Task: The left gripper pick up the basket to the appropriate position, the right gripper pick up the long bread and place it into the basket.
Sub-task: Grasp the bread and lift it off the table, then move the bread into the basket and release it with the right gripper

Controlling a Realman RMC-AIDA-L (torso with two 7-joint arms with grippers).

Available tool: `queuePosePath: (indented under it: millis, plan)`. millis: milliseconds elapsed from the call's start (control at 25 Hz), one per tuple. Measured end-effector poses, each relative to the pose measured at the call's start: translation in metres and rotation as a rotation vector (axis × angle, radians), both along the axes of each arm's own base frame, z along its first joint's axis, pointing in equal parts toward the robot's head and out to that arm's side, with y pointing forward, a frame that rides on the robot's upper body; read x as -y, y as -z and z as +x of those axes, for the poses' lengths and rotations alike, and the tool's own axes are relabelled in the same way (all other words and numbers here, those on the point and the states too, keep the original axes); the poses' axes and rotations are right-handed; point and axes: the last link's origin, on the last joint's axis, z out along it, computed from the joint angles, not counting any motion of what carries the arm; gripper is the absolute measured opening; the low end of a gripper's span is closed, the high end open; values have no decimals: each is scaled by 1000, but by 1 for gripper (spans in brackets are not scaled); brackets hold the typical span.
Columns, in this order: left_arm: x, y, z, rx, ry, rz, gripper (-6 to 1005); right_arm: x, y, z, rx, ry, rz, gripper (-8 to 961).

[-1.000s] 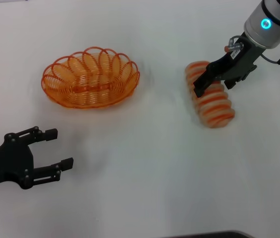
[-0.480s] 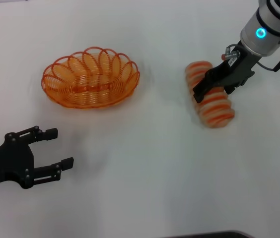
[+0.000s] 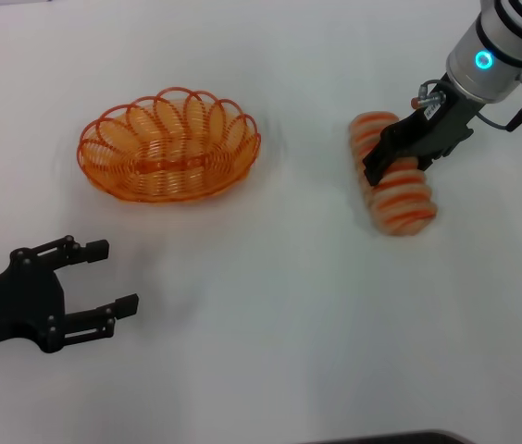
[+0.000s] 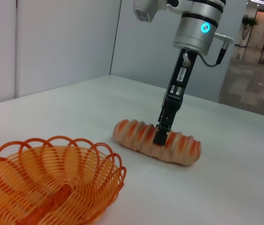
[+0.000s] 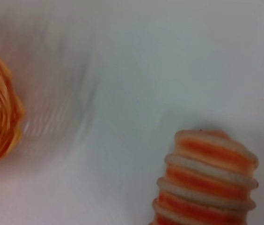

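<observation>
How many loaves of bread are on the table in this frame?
1. The long bread lies on the white table at the robot's right, under the right gripper, apart from the empty basket. None appears hidden.

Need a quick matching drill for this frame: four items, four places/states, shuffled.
Items:
1. left gripper
2. right gripper
3. basket
4. long bread

Places/states:
A. lying on the table, under a black claw
B. empty, on the robot's left half of the table
C. open, idle, near side of the basket
D. down over the loaf's middle

Pairs: 1-C, 2-D, 3-B, 4-A
</observation>
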Motion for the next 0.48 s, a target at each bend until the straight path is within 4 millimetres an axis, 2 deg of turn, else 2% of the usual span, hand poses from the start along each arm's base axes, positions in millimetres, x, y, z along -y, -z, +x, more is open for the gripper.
queuePosePath:
  millis: [80,280,480]
  plan:
    - [0,1,0,3,-2,-2,813,0,1,0,5,-3,-4,850]
    - [1,1,0,4,-3,-1,813,1,1,0,12,-12,-12,665]
    - [1,1,-1,4,-5,0,812,-3,-5,-6,7,-42,9,627]
